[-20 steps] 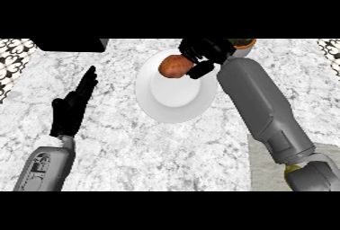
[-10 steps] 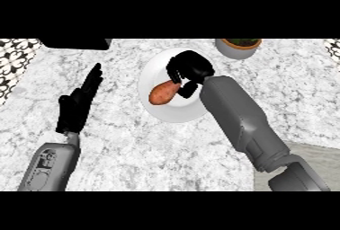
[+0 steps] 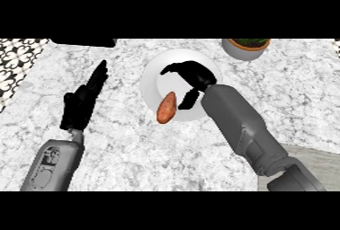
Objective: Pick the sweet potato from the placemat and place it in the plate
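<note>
An orange-brown sweet potato (image 3: 166, 108) lies on the near left part of the white plate (image 3: 174, 56), its lower end close to the rim. Over the plate hovers my right hand (image 3: 192, 77), fingers loosely curved and spread, with nothing in them; it sits just up and right of the sweet potato, apart from it. At the left my left hand (image 3: 83, 101) rests open above the counter with fingers straight, pointing away. A corner of the grey placemat shows at the bottom right.
A grey pot with a green plant (image 3: 246, 46) stands at the far right behind the plate. A dark object (image 3: 83, 42) sits at the far left edge, and a patterned wall strip (image 3: 16, 56) runs along the left.
The right hand carried the sweet potato down over the plate and let go; the sweet potato now lies on the plate's near left part, and the view has shifted slightly.
</note>
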Available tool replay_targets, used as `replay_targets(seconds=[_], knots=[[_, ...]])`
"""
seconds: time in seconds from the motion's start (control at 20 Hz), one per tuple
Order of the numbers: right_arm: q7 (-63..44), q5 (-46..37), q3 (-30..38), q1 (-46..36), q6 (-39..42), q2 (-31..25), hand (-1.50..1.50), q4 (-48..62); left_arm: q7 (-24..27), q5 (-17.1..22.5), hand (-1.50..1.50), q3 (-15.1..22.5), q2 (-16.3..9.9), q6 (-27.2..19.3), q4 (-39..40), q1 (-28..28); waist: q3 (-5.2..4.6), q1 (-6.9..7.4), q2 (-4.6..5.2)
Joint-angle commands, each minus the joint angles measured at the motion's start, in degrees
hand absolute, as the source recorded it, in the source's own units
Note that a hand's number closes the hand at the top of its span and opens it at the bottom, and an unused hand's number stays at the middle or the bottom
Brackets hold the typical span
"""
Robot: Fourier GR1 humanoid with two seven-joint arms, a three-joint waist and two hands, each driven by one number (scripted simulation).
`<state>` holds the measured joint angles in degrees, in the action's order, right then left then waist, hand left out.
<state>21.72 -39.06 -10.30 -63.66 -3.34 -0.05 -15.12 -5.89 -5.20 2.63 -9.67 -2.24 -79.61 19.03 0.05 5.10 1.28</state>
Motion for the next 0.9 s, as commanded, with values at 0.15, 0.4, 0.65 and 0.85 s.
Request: replay_targets(seconds=[0.15,0.4,0.65,0.85], knots=[[5.8,11.9,9.1,-0.9,2.3,0.1,-1.50,-0.6,0.3,0.5,0.00,-1.6,-0.6,0.1,1.1,0.1,0.01,-1.67,-0.02],[4.4,17.5,16.2,-1.6,3.0,-3.3,-1.50,-0.3,0.7,1.1,0.00,-3.2,-1.4,0.2,1.2,-0.5,-0.02,-3.42,-0.52],[4.7,21.3,21.4,-4.7,9.0,-14.2,-1.50,1.6,-1.1,-0.1,0.00,-1.2,-0.2,-0.4,-1.9,-2.0,0.04,-2.28,-0.11],[6.3,21.4,22.3,-4.2,13.3,-20.0,-1.50,4.1,-1.7,0.9,0.00,-1.4,-1.4,1.4,-4.7,-3.9,0.06,-1.52,-0.01]])
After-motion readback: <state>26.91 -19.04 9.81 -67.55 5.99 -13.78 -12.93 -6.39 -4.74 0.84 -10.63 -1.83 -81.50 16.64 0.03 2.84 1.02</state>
